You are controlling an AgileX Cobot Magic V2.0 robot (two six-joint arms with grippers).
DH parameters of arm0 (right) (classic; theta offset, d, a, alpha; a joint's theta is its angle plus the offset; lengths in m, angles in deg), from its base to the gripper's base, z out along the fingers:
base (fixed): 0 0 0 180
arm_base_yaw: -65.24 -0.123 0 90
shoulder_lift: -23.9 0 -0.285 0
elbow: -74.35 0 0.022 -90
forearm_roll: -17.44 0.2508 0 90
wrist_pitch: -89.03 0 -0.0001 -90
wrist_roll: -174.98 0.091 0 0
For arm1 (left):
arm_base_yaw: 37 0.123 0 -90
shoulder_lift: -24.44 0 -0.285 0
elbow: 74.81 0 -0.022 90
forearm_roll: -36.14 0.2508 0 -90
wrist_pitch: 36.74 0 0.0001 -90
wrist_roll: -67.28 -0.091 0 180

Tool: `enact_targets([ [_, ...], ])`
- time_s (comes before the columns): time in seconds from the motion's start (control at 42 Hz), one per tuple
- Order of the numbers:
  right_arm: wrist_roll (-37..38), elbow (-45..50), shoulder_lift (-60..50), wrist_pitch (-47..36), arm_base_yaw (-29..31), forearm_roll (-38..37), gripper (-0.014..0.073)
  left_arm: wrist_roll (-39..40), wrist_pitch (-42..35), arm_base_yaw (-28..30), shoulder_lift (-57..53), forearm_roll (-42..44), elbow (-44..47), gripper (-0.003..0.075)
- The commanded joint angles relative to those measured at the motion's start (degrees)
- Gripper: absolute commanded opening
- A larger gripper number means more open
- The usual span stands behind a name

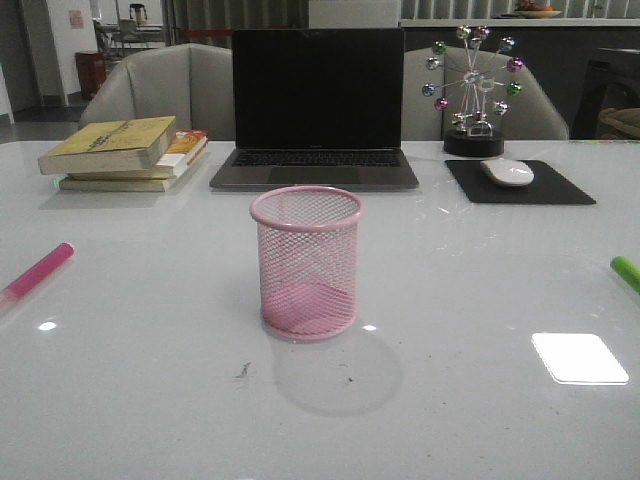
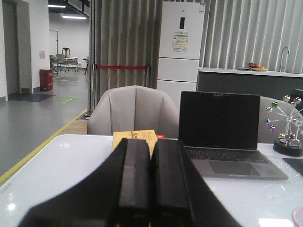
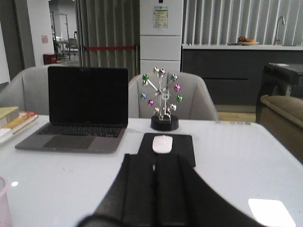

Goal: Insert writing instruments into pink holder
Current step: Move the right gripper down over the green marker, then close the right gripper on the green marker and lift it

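Both grippers, left (image 2: 150,189) and right (image 3: 154,198), closed empty; pink holder (image 1: 306,262) mid-table, pink marker (image 1: 38,273) far left, green marker (image 1: 626,270) far right; round markers may roll if nudged

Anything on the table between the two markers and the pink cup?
Nothing visible. The magenta marker lies at the table's left edge, the lime green marker at the right edge, with bare white tabletop between each and the pink wire-mesh cup. The cup looks empty.
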Motion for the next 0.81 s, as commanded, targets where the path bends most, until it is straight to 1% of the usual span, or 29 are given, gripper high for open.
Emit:
enact_targets([
  [0.0, -0.33, -8.12, 4.0, 0.52, 0.32, -0.83, 0.0058, 0.08, 1.16, 0.07, 4.53, -0.5, -8.15, 0.0097],
  [0.119, -0.33, -15.85, 10.5, 6.38, 0.32, -0.83, 0.0058, 0.08, 4.76, 0.07, 9.85, -0.5, -15.04, 0.0097],
  [0.262, -0.33, -21.77, 17.76, 13.94, 0.32, -0.83, 0.0058, 0.08, 10.45, 0.07, 15.73, -0.5, -19.64, 0.0097],
  [0.333, -0.33, -22.92, 21.54, 18.34, 0.32, -0.83, 0.0058, 0.08, 11.29, 0.07, 17.75, -0.5, -19.77, 0.0097],
  [0.405, -0.33, -22.81, 25.1, 21.4, 0.32, -0.83, 0.0058, 0.08, 11.56, 0.07, 19.59, -0.5, -19.04, 0.0097],
  [0.5, -0.33, -22.74, 29.54, 24.42, 0.32, -0.83, 0.0058, 0.08, 14.12, 0.07, 21.55, -0.5, -18.13, 0.0097],
  [0.548, -0.33, -22.74, 31.59, 25.2, 0.32, -0.83, 0.0058, 0.08, 16.08, 0.07, 22.27, -0.5, -17.72, 0.0097],
  [0.667, -0.33, -22.74, 36.15, 25.56, 0.32, -0.83, 0.0058, 0.08, 14.49, 0.07, 24.08, -0.5, -15.74, 0.0097],
  [0.762, -0.33, -22.74, 39.68, 25.91, 0.32, -0.83, 0.0059, 0.08, 16.08, 0.07, 25.81, -0.5, -15.35, 0.0103],
  [0.786, -0.33, -22.74, 40.43, 25.97, 0.32, -0.83, 0.0062, 0.08, 16.56, 0.07, 26.36, -0.37, -15.35, 0.0115],
])
